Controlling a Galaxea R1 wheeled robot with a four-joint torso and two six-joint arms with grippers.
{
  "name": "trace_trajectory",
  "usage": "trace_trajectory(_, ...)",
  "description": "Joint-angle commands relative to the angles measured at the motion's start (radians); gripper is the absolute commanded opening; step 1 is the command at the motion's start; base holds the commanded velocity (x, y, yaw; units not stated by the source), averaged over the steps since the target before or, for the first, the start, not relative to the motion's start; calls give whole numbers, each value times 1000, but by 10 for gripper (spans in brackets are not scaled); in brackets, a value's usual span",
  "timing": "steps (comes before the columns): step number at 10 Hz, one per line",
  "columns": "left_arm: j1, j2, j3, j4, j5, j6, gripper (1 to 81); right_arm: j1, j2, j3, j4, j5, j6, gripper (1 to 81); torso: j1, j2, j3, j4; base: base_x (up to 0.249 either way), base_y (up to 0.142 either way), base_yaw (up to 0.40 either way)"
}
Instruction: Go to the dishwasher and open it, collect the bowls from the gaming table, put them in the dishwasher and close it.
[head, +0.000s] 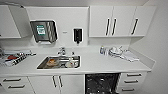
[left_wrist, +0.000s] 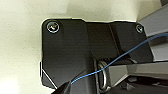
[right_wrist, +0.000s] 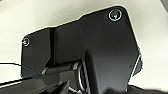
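Head view: the dishwasher (head: 101, 83) sits under the white counter (head: 100, 63), right of the sink (head: 59, 62), between a cabinet door and a drawer stack. Its dark cavity faces the camera, open; the lower part is cut off by the picture's edge. Rack contents are indistinct. State of either hand: cannot tell.

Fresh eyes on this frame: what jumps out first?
The dishwasher, a dark open cavity under the white counter, breaks the row of white cabinet fronts right of centre. Above and left of it, the steel sink is set into the counter with dishes inside. On the wall behind, a metal paper-towel dispenser and a black soap dispenser stand out against the white.
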Motion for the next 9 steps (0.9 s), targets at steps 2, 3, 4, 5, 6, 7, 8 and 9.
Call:
trace_trajectory(2,-37,-4,2,-1,49,4,811,44,-1,4,2,-48,-3,811,-4,6,0,0,0,0,0)
trace_trajectory(3,-37,-4,2,-1,49,4,811,44,2,4,2,-51,-1,811,-9,14,0,0,0,0,0)
trace_trajectory(4,-35,-4,2,-1,48,4,811,43,4,4,2,-52,-1,811,-10,14,0,0,0,0,0)
trace_trajectory(5,-37,-4,2,-1,48,4,811,41,2,4,2,-54,-1,811,-10,14,0,0,0,0,0)
trace_trajectory(6,-37,-4,2,-1,48,4,811,41,2,4,2,-52,-3,811,-10,14,0,0,0,0,0)
trace_trajectory(7,-37,-5,2,-1,48,4,811,41,4,4,2,-52,-3,811,-10,14,0,0,0,0,0)
trace_trajectory(8,-37,-5,2,-1,48,4,811,41,4,4,1,-52,-3,811,-11,14,0,0,0,0,0)
trace_trajectory(9,-35,-5,2,-1,48,4,811,41,2,4,1,-52,-3,811,-11,14,0,0,0,0,0)
